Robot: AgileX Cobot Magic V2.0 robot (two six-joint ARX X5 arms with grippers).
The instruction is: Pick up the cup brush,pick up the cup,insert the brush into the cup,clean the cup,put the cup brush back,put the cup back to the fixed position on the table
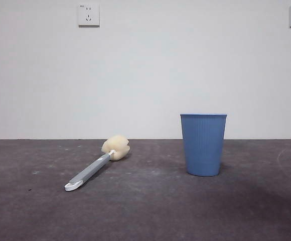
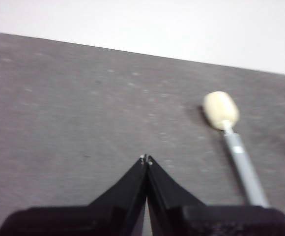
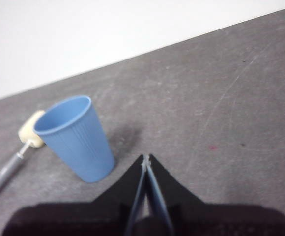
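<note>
The cup brush [image 1: 98, 165] lies flat on the table [image 1: 145, 211], its cream sponge head toward the wall and its white looped tip nearest the camera. The blue ribbed cup [image 1: 203, 144] stands upright to the brush's right. In the left wrist view the left gripper [image 2: 146, 158] is shut and empty above the table, with the cup brush [image 2: 233, 145] off to one side. In the right wrist view the right gripper [image 3: 146, 157] is shut and empty, beside the cup [image 3: 78, 137]; the cup brush [image 3: 14, 157] shows past the cup. Neither arm appears in the front view.
A white wall rises behind the table's far edge, with power sockets [image 1: 88, 15] high on it. The table [image 3: 221, 108] carries faint pale scuffs and scratches.
</note>
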